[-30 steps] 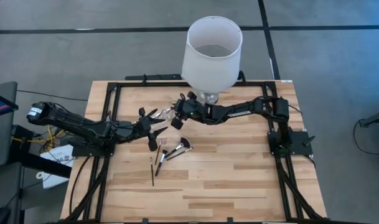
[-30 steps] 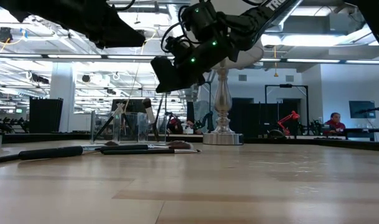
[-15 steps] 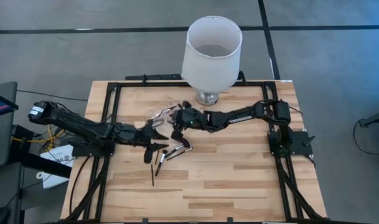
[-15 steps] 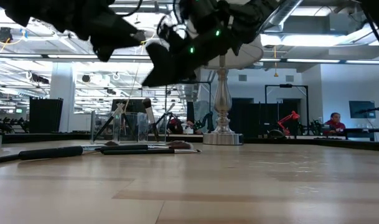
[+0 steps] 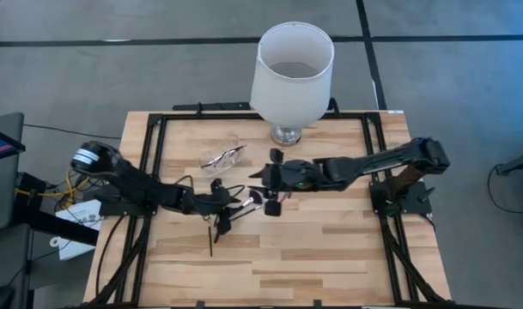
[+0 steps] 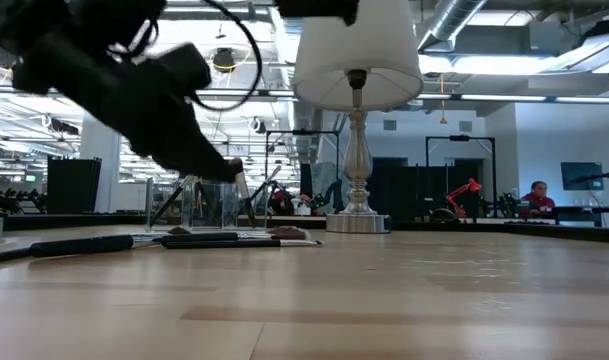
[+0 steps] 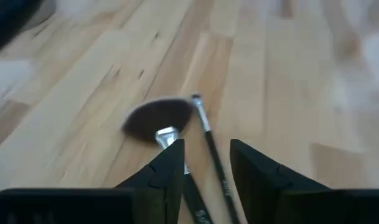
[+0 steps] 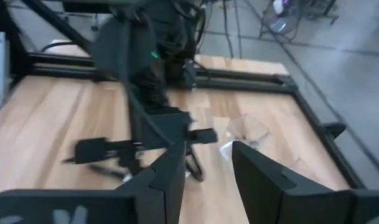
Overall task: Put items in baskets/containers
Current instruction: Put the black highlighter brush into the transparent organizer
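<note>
Thin makeup brushes with dark handles and silver ferrules point(image 5: 220, 220) are seen lying loose in a small cluster on the pale butcher-block table point(image 5: 330, 249), near its middle and not yet in any container. In the left wrist view the left gripper point(image 7: 205, 163) is shown low over them, its jaws apart and empty, with the ferrule of the dark fan-headed brush point(image 7: 159, 117) lined up just ahead of the gap and a thinner straight brush point(image 7: 211, 149) running between the fingers; a pickup appears to be set up. The right gripper point(image 8: 205, 163) is likewise held with jaws parted and nothing between them; in the high view it is placed just beside the cluster, facing the left gripper point(image 5: 220, 199), probably to assist or take a handover. The clear glossy plastic container point(image 5: 221, 158) is found upright and see-through, a little behind the brushes. The large white lampshade on a silver metal base point(image 5: 292, 64) is left at the table's far edge, untouched.
</note>
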